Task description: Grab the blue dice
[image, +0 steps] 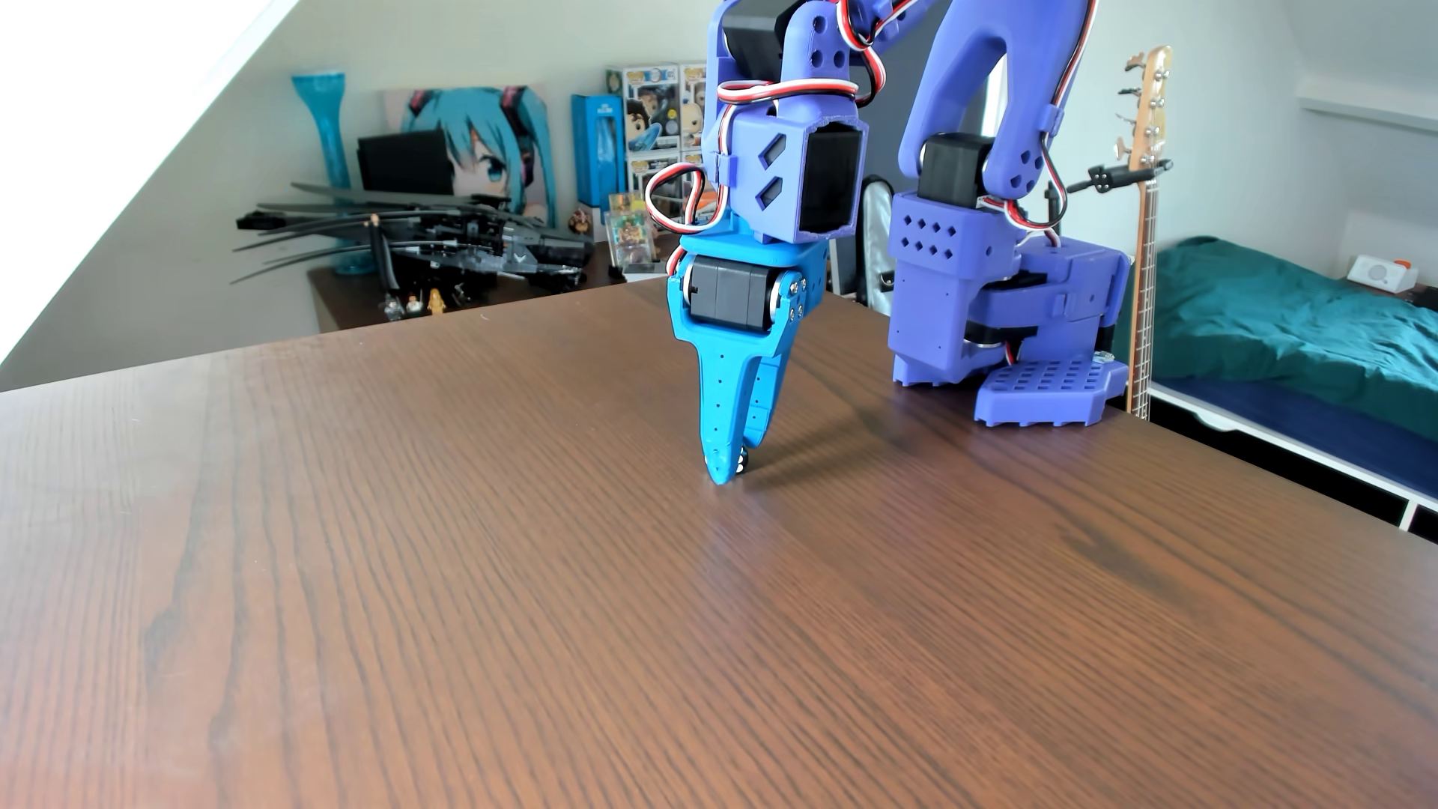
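My gripper (pixel 731 468) has bright blue jaws and points straight down, its tips at the surface of the brown wooden table (pixel 545 622). The jaws stand almost together. A small dark piece with white pips, the blue dice (pixel 744 460), shows pinched between the tips; most of it is hidden by the front jaw. The purple arm rises behind the gripper to its base (pixel 1011 342) at the table's far right.
The table's far edge runs just behind the arm, with a lower desk of figures and a dark model (pixel 436 241) beyond it. A bass guitar (pixel 1144 233) and a bed (pixel 1284 327) stand off the right edge.
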Tool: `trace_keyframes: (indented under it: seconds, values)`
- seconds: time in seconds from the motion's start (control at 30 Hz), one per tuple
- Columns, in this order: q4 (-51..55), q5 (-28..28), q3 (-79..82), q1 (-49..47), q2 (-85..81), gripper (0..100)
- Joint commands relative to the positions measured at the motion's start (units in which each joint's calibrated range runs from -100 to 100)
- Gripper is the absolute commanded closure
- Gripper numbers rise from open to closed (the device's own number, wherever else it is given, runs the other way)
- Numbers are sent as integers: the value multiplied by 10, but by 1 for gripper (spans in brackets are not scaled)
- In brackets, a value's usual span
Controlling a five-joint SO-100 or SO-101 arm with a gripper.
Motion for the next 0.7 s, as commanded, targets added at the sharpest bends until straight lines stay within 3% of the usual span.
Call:
trace_keyframes:
  seconds: [0.0, 0.67]
  values:
    - [-6, 2, -44, 5, -5, 82]
    - [-44, 12, -48, 31, 47, 83]
